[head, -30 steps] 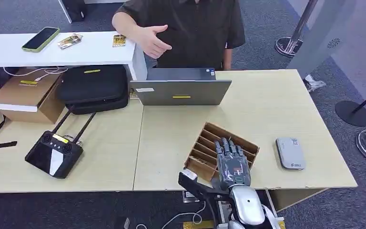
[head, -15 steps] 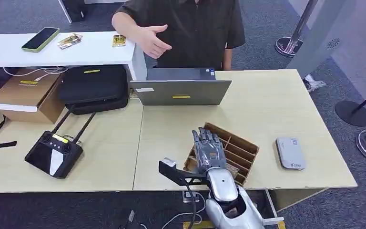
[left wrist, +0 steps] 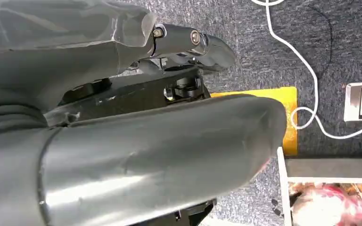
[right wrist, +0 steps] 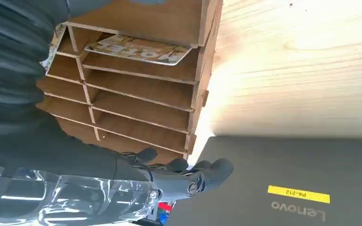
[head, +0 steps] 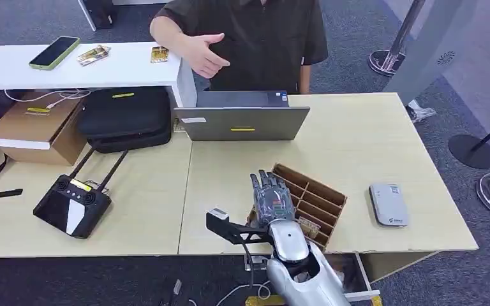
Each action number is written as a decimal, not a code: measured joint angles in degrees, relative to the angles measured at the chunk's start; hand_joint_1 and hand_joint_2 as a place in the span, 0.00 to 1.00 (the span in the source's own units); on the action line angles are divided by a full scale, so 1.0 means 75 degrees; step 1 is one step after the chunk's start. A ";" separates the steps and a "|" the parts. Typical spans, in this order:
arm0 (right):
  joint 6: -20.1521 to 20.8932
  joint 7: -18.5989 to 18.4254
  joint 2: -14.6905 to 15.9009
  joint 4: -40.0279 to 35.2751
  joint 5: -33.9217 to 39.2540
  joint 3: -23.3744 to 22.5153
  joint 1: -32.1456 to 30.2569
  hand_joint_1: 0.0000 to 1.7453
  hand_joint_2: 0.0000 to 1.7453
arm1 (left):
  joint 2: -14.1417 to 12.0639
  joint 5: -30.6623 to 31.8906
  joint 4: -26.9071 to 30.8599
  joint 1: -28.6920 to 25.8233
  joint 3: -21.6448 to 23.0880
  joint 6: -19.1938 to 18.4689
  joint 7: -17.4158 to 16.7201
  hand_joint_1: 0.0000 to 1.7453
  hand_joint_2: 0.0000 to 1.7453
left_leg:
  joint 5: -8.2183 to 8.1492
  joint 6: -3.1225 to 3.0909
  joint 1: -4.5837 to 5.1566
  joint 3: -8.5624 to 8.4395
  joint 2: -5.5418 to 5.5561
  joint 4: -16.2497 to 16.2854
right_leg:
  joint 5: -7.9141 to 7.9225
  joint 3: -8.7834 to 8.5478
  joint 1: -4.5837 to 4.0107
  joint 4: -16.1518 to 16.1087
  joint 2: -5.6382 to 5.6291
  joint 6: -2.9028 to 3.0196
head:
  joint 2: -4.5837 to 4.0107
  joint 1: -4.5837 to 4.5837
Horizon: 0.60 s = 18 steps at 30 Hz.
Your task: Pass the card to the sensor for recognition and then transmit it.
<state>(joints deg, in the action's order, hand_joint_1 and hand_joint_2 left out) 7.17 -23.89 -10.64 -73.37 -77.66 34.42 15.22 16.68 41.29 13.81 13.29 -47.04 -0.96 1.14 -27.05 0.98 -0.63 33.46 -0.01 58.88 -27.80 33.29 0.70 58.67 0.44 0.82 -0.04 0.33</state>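
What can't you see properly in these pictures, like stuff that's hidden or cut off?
- Head view: the right hand covers the near-left slots of the wooden rack, so whether it touches the card is unclear.
- Right wrist view: the card's print is upside down and partly behind a divider.
- Left wrist view: the left hand blocks most of the frame; its fingers' pose can't be judged.
- Head view: the sensor's label is too small to read.

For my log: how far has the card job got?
Nothing looks done yet: the card lies in a slot of the wooden box. In hand: the right hand hovers open over the box, holding nothing. Left: pick the card, show it to the grey sensor, pass it on, likely to the person's hand.
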 joint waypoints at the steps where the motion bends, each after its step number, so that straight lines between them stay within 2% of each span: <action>1: -0.0021 0.0000 0.0000 0.0017 -0.0006 0.0000 0.0003 0.00 1.00 | 0.0000 -0.0015 0.0000 0.0000 0.0006 0.0000 -0.0003 0.00 0.00 | 0.0000 0.0000 0.0000 0.0000 0.0000 0.0000 | 0.0000 0.0000 0.0000 0.0000 0.0000 0.0000 | 0.0000 0.0000; 5: -0.0070 -0.0163 0.0023 -0.0101 -0.0140 -0.0014 -0.0077 0.00 1.00 | -0.0023 -0.0076 0.0000 -0.0040 0.0044 -0.0052 -0.0044 0.00 0.00 | -0.0001 0.0000 0.0000 0.0000 0.0000 0.0000 | -0.0001 0.0002 0.0000 0.0000 0.0000 0.0000 | 0.0000 0.0003; 11: 0.0230 -0.0195 0.0291 -0.1077 -0.0373 -0.0204 -0.0668 0.00 1.00 | -0.0181 -0.0233 0.0000 -0.0279 0.0146 -0.0166 0.0157 0.00 0.00 | -0.0003 -0.0001 0.0001 0.0006 0.0000 0.0000 | -0.0002 0.0009 0.0000 -0.0003 0.0000 -0.0001 | 0.0000 0.0000; 18: 0.0195 -0.0242 0.0641 -0.1984 -0.0615 -0.0274 -0.1284 0.00 1.00 | -0.0309 -0.0390 0.0000 -0.0357 0.0192 -0.0169 0.0283 0.00 0.00 | -0.0004 -0.0003 0.0001 0.0006 -0.0001 0.0000 | -0.0002 0.0009 0.0000 -0.0003 -0.0001 -0.0001 | 0.0000 0.0000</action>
<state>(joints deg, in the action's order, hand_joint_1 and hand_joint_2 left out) 8.63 -25.70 -5.84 -88.26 -82.27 32.37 5.59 14.36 38.36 13.81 10.62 -45.59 -2.23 3.26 -27.08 0.95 -0.63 33.50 -0.01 58.88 -27.81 33.36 0.70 58.64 0.44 0.81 -0.04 0.33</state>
